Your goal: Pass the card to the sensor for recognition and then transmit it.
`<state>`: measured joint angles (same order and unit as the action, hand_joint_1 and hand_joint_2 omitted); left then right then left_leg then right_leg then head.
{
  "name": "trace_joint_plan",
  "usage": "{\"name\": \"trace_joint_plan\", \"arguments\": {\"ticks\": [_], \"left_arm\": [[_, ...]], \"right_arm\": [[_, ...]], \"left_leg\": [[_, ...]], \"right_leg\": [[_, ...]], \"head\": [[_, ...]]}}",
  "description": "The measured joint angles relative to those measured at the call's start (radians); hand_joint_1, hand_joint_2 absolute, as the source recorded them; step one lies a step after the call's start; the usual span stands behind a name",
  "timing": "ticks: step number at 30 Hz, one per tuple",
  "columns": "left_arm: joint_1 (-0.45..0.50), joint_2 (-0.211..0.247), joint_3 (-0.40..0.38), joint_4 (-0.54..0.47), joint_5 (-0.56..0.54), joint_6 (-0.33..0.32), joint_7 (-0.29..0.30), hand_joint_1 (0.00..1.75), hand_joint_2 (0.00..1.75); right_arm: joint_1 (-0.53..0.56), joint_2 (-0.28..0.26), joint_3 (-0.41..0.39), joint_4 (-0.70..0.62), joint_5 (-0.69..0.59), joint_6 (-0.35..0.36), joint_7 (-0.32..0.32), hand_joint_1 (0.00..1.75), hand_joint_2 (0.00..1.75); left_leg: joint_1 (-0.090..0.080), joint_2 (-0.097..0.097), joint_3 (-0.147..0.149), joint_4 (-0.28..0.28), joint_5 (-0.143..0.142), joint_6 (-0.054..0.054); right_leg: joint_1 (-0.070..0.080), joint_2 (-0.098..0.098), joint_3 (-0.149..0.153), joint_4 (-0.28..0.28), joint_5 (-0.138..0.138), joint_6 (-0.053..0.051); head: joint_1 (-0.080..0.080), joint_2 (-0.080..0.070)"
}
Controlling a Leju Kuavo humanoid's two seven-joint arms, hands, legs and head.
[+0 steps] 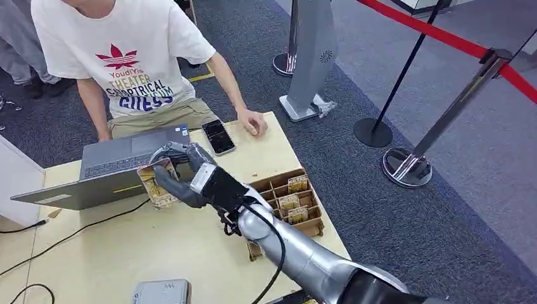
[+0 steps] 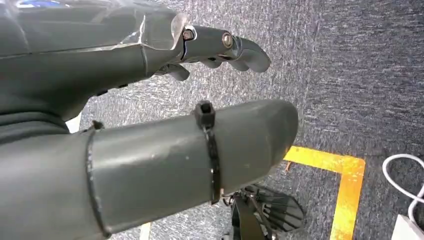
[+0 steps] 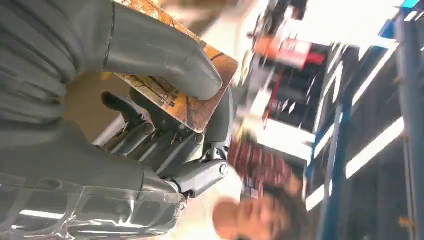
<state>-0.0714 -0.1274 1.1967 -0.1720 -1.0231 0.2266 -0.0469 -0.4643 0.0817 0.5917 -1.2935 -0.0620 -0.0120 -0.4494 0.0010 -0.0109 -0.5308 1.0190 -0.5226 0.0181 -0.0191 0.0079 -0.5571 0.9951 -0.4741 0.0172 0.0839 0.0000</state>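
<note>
Right hand [image 1: 183, 180] up over the table [image 1: 158, 247], pinching the card [image 1: 154, 183] near the laptop [image 1: 114, 171]. Left hand [image 2: 150, 100] hanging low, holding nothing. Probably the passing step: next, reaching toward the person [image 1: 139, 57].

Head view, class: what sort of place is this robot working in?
Probably an exhibition or demo hall: stanchions carrying a red barrier belt stand on grey carpet, and a person sits at a wooden table with a laptop.
</note>
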Motion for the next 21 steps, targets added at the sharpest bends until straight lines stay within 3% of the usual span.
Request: {"name": "trace_joint_plan", "arguments": {"ticks": [4, 11, 21], "left_arm": [[0.0, 0.002, 0.0, 0.0, 0.0, -0.005, 0.0, 0.0, 0.0], [0.0, 0.005, 0.0, 0.0, -0.002, -0.008, 0.002, 0.0, 0.0], [0.0, 0.006, 0.001, 0.0, 0.002, -0.008, 0.003, 0.0, 0.0]], "right_arm": [[0.024, -0.021, 0.022, -0.045, -0.116, 0.104, 0.037, 1.75, 1.75], [0.05, -0.042, 0.095, -0.048, -0.19, 0.19, 0.088, 1.75, 1.75], [0.045, -0.046, 0.271, 0.135, -0.229, 0.252, 0.093, 1.75, 1.75]], "left_leg": [[0.0, 0.0, 0.0, 0.0, 0.0, 0.0], [0.0, 0.0, 0.0, 0.0, 0.0, 0.0], [0.0, 0.0, -0.001, 0.0, 0.0, 0.0]], "right_leg": [[0.0, 0.0, 0.0, 0.0, 0.0, 0.0], [0.0, 0.0, 0.0, 0.0, 0.0, 0.0], [0.0, 0.0, 0.0, 0.0, 0.0, 0.0]], "head": [[0.0, 0.0], [0.0, 0.0], [0.0, 0.0]]}}
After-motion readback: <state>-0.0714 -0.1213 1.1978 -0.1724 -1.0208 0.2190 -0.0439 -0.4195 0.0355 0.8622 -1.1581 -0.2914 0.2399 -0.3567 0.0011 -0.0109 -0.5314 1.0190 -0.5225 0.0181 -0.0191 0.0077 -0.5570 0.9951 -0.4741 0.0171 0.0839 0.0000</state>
